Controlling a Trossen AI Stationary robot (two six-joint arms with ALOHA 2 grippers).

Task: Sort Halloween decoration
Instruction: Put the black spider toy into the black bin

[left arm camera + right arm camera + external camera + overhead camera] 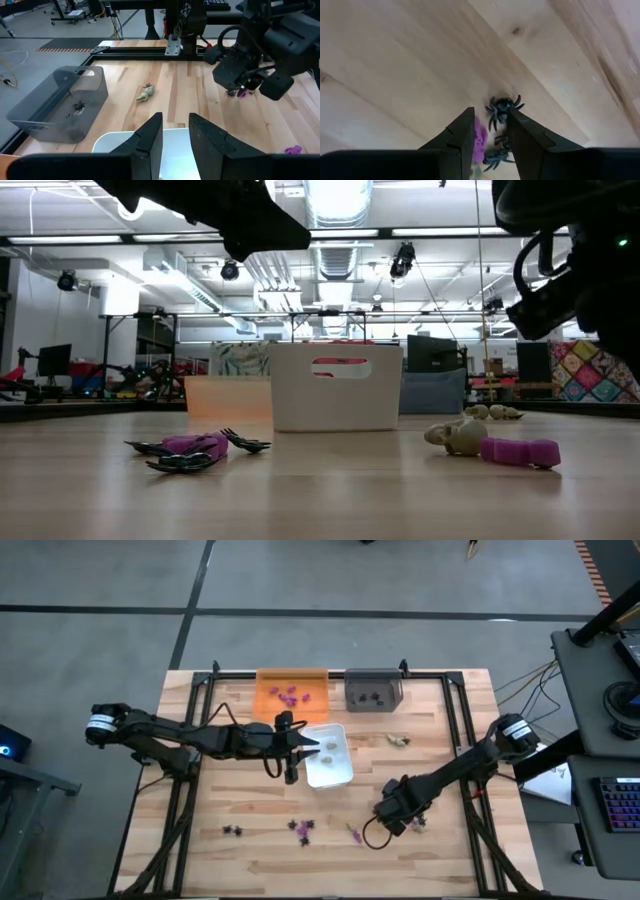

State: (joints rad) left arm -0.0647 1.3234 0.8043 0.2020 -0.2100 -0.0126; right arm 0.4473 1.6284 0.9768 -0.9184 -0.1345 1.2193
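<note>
A pale plank bench (240, 805) of knotted wood is framed by black rails in an industrial room. Three box-shaped trays are grouped near its far edge: orange (292, 692), grey (373, 691), white (327, 754). The left hand (297, 748) is held released over the white tray. The right hand (490, 142), lowered near the front edge, is set slightly parted around spiky black spiders (501, 109) and a purple piece (479, 140).
</note>
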